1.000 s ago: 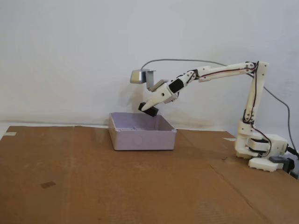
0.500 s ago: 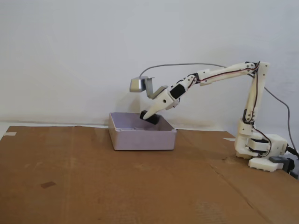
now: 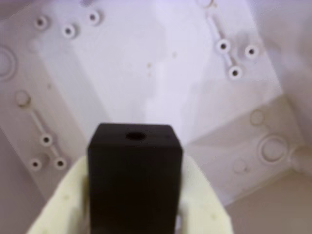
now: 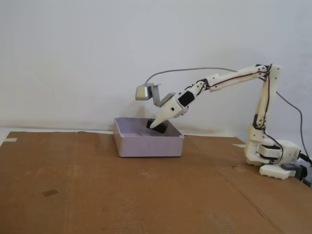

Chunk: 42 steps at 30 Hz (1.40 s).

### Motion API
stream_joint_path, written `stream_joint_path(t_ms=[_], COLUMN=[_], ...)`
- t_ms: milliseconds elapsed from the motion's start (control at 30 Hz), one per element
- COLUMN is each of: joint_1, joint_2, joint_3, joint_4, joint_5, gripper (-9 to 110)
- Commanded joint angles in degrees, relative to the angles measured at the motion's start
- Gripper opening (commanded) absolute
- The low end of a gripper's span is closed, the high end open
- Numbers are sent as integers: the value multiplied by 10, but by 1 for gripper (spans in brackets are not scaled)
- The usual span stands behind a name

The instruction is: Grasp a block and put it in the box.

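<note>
Your gripper (image 4: 156,125) is closed on the block (image 3: 134,178), with one pale finger (image 3: 58,204) pressing on each side of it in the wrist view. You see the block held above the floor of the box (image 3: 161,73), which fills the wrist view with its small round bosses. In the fixed view the fingertips and the block (image 4: 158,126) are partly below the rim of the box (image 4: 148,145), which stands on the brown cardboard (image 4: 122,195); the white arm (image 4: 234,75) reaches over from its base on the right
</note>
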Motion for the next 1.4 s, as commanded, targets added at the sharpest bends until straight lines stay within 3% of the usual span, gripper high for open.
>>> stream_joint_path(t_ms=[0, 1267, 1367], joint_1=[-3, -3, -3], joint_2=[12, -62, -62], joint_3=[-27, -35, -33], joint_4=[-31, -92, -92], joint_5=[-4, -20, -20], gripper=[0, 0, 6])
